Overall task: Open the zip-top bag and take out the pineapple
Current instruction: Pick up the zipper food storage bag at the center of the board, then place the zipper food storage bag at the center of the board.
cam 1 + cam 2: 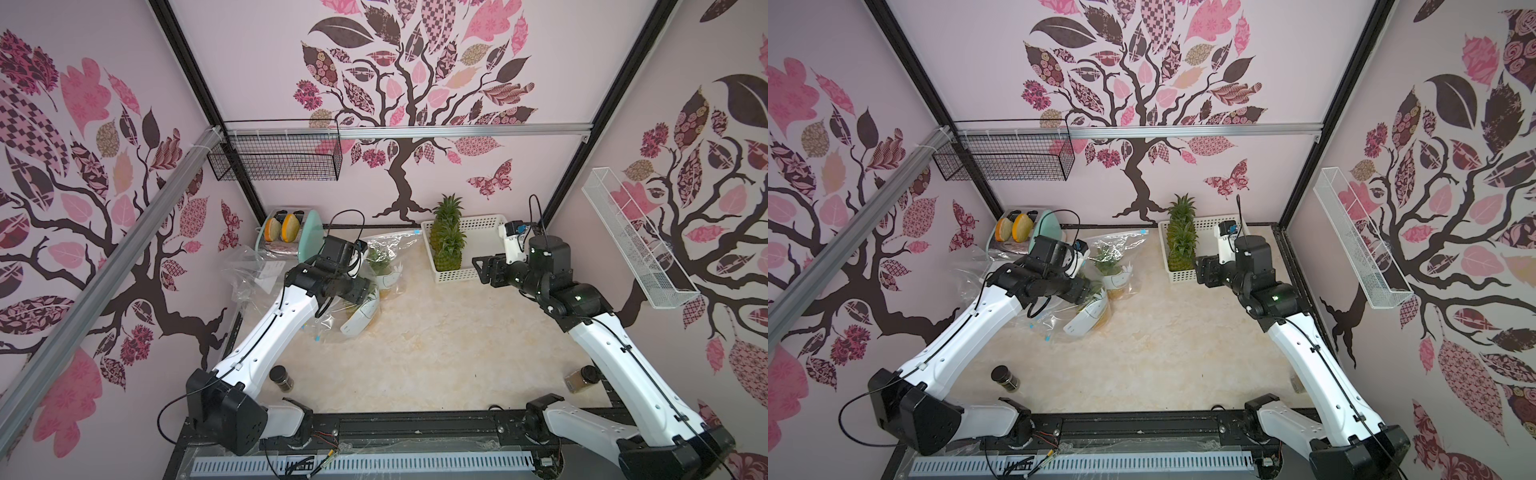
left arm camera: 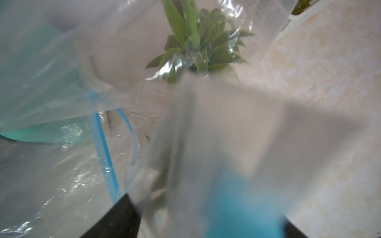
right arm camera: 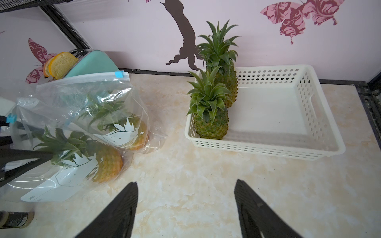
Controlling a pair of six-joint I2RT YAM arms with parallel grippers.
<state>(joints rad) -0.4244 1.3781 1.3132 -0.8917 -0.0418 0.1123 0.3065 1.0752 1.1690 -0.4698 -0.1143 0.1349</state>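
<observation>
- Near zip-top bag [image 3: 61, 171] lies on its side at left-centre of the table [image 1: 436, 357]. Clear crumpled film with a white printed panel.
- Bagged pineapple [image 3: 107, 162] lies flat inside it, yellow-orange body to the right, green crown pointing left toward the bag mouth.
- Blue slider [image 3: 11, 119] sits at the bag's left end, right beside my left fingers.
- My left gripper [image 2: 206, 212] is at that mouth end. The wrist view is mostly blurred film and a blue smear, with a black finger [image 2: 117, 218] at each side. I cannot tell whether I'm pinching the film or just straddling it.
- My right gripper [image 3: 185, 185] has its fingers spread with nothing between them. It hangs over bare table in front of the left half of the white basket [image 3: 268, 152].
- Far zip-top bag [image 3: 92, 96] stands just behind the near one, overlapping it. Its slider [image 3: 119, 74] is at the right end of the top strip, and the second bagged pineapple [image 3: 138, 136] leans inside.
- The basket holds two loose pineapples [image 3: 210, 123] upright along its left wall, one behind the other.
- Room: a bare strip runs between the bags and the basket. A wide bare stretch runs from centre to the black rail [image 1: 415, 428] at the near edge.
- Edges: the teal toaster [image 3: 92, 61] sits in the far left corner behind the bags. Loose clear plastic [image 1: 249, 270] lies left of them, by the wall.
- A spice jar [image 1: 281, 378] stands near left, by my left arm. A second jar [image 1: 582, 378] lies near right.
</observation>
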